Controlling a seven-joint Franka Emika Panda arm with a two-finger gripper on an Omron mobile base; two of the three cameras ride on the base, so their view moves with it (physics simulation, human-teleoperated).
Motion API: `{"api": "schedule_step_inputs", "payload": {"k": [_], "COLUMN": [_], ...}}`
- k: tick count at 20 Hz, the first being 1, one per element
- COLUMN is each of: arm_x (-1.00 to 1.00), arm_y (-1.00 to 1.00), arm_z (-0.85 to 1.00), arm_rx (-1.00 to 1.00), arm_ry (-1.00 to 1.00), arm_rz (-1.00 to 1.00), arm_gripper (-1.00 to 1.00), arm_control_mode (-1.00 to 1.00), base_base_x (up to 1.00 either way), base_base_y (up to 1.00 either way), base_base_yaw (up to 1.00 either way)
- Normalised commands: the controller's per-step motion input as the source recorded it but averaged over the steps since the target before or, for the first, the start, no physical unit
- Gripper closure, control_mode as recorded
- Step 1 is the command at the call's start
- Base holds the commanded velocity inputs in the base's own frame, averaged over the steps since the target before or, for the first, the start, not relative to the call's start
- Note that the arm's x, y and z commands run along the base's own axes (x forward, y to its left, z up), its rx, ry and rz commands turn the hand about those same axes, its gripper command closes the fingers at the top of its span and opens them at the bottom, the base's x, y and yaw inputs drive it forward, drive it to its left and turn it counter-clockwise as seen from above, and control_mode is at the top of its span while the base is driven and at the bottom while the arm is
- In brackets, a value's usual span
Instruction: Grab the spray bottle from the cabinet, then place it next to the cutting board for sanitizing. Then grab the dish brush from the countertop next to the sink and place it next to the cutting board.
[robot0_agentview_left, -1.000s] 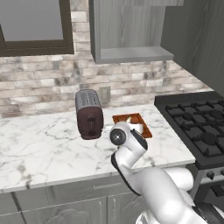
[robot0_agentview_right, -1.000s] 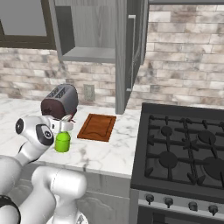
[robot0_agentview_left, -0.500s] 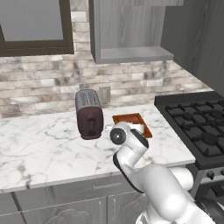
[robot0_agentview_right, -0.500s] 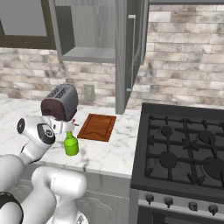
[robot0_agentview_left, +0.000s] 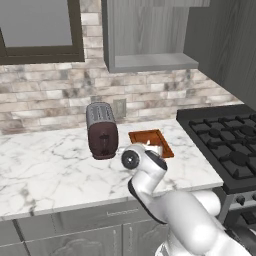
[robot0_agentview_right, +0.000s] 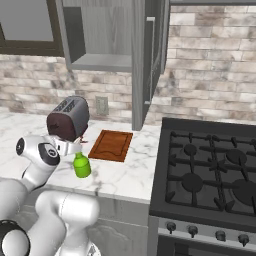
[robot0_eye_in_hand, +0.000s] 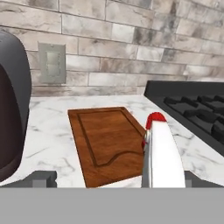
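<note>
One spray bottle (robot0_agentview_right: 81, 165) is standing on the countertop (robot0_agentview_right: 125, 172) at about seven o'clock from the cutting board (robot0_agentview_right: 111, 145), and I am holding my claw (robot0_eye_in_hand: 113, 177) wide open around the bottle's trigger top, so bumping its top might tip it.

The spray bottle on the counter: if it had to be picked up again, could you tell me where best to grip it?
Probably the round green body of the spray bottle, from the side: it stands upright, its trigger top is narrow, and the cutting board lies beyond.
</note>
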Motion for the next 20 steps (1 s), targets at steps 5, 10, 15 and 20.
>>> {"api": "schedule_step_inputs", "payload": {"k": [5, 10, 15, 20], "arm_x": [-0.28, -0.19, -0.18, -0.35], "arm_y": [-0.07, -0.16, -0.22, -0.12], "arm_z": [0.00, 0.00, 0.00, 0.08], "arm_rx": [0.00, 0.00, 0.01, 0.01], "arm_ry": [-0.01, -0.01, -0.02, -0.08], "arm_rz": [0.00, 0.00, 0.00, 0.00], "arm_gripper": [-1.00, -1.00, -1.00, -1.00], "arm_control_mode": [-1.00, -1.00, -1.00, -1.00], "base_base_x": [0.00, 0.00, 0.00, 0.00], "base_base_y": [0.00, 0.00, 0.00, 0.00], "base_base_yaw": [0.00, 0.00, 0.00, 0.00]}}
